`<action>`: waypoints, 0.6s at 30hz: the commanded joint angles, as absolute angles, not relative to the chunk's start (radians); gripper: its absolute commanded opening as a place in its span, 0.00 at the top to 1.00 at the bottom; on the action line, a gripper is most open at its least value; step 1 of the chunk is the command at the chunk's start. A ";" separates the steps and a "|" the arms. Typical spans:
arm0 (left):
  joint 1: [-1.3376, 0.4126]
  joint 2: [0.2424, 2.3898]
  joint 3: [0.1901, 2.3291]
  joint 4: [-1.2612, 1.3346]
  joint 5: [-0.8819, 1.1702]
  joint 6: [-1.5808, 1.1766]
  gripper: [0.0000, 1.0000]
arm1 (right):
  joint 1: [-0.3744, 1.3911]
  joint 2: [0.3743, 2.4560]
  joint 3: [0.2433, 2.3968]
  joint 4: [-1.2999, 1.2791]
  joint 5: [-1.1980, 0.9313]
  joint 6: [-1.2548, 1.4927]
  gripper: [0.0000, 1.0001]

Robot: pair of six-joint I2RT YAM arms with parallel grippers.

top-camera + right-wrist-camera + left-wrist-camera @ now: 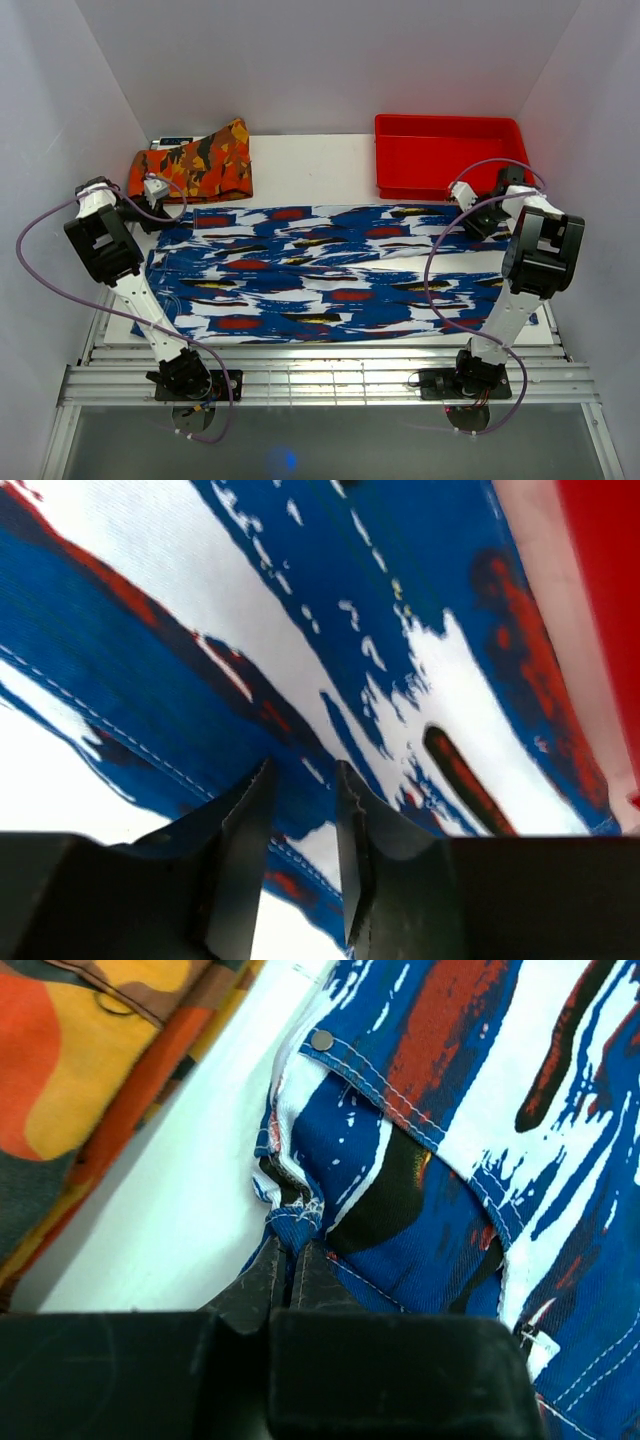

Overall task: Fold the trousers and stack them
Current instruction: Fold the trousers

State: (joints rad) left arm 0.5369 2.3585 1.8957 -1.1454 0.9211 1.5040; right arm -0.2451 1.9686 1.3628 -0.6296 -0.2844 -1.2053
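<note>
Item: trousers (pixel 330 275), blue-and-white print with red patches. They lie flat and lengthwise across the white bench (pixel 310 165), waist at the left and leg ends at the right, filling most of the space between the two arms. Spread like this, each arm has one far corner within reach, which by judgement suits a first fold toward the near edge. Left claw (pixel 290 1260): together, clamped on a small bunch of cloth at the far waist corner, below a metal rivet (pixel 322 1039) and a pocket seam. The cloth puckers where it is nipped, so the hold looks thin but real. Right claw (pixel 305 780): fingers (pixel 240 840) narrowly apart, low over the inner edge of the far leg beside a stitched seam. Nothing is seen nipped between them, and whether the tips touch cloth cannot be told. Judged step: taking hold of the far waist corner and the far leg's inner edge, with the left done and the right not yet. Also present: a folded orange garment (pixel 195 165) at the far left, a strip of bench between it and the waist, likely the start of the stack. A red bin (pixel 448 155) sits at the far right, near the right claw. Judged risk: lifting with only one corner held would drag the cloth askew.
</note>
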 commanded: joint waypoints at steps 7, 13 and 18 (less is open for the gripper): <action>0.532 2.272 1.862 -1.203 0.862 1.585 1.00 | -0.258 1.809 1.128 -0.756 -0.244 -1.391 0.80; 0.532 2.270 1.870 -1.197 0.838 1.623 1.00 | -0.279 1.733 1.182 -0.859 -0.285 -1.431 0.80; 0.532 2.263 1.861 -1.183 0.848 1.655 1.00 | -0.296 1.808 1.470 -0.859 -0.356 -1.359 0.52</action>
State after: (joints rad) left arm 0.5343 2.3264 1.8668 -1.1667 0.8707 1.5982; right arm -0.2836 1.7897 1.2995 -0.8486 -0.2928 -1.3785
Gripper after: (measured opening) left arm 0.034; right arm 0.447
